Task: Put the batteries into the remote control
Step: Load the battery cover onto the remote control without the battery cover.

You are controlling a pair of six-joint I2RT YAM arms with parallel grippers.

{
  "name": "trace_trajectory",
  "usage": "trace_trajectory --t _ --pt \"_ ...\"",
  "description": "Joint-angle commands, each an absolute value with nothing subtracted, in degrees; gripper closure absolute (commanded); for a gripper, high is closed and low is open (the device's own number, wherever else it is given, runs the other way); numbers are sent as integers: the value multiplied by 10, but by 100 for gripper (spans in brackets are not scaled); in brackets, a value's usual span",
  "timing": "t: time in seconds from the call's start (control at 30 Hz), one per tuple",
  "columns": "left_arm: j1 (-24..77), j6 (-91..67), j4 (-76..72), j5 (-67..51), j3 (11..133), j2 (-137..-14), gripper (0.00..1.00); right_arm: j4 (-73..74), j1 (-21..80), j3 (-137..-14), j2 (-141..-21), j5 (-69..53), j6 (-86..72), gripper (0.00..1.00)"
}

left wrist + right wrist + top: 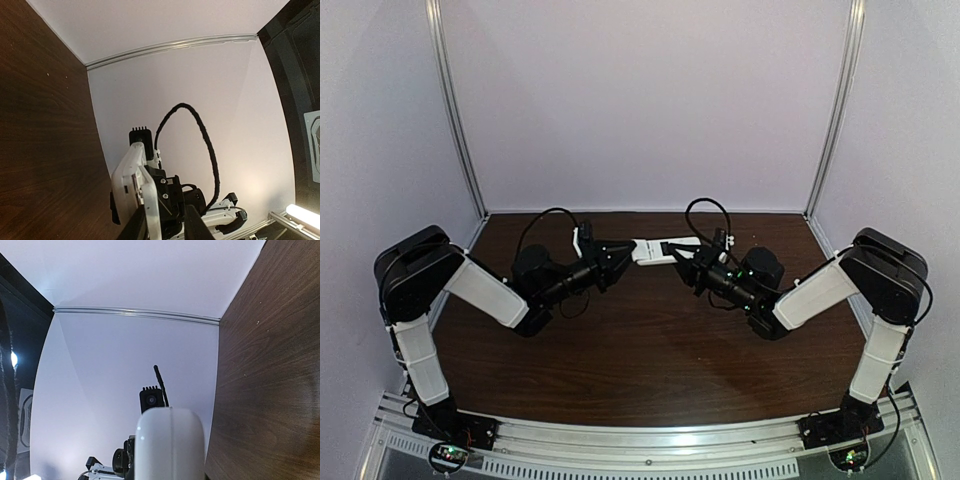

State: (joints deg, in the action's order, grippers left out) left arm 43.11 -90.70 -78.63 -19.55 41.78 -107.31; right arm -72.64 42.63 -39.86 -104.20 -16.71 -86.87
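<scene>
Right tool [684, 253] pinches the flat white plastic remote control [652, 249]. Left tool [626, 252] is at its left end, can't tell the grip.

A dark brown wooden bench [650, 350] stands inside pale lilac walls [640, 100]. 2 aluminium posts [457, 110] rise at its far corners; a metal rail [650, 442] borders its near edge.

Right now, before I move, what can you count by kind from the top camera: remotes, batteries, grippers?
remote control: 1
batteries in view: 0
grippers: 2 (left gripper, right gripper)
Total: 3
</scene>
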Motion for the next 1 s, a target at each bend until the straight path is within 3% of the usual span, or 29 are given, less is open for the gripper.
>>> trace_trajectory --t 0.0,0.37,0.63,0.87,0.97 --pt "426 -896 -947 -206 411 -1078 74 -971 427 -401 -1026 -177 -881 100" --pt "424 -861 -822 -218 414 -1047 93 -970 427 -391 -1025 -183 -886 100" --pt "422 -853 -777 -244 423 -1040 98 -970 425 -383 -1021 -187 -884 100" --pt "420 -870 -784 -268 431 -1055 97 -971 425 -391 -1022 -199 -884 100" --pt "420 -869 -765 -268 430 -1054 90 -972 425 -392 -1021 -201 -884 100"
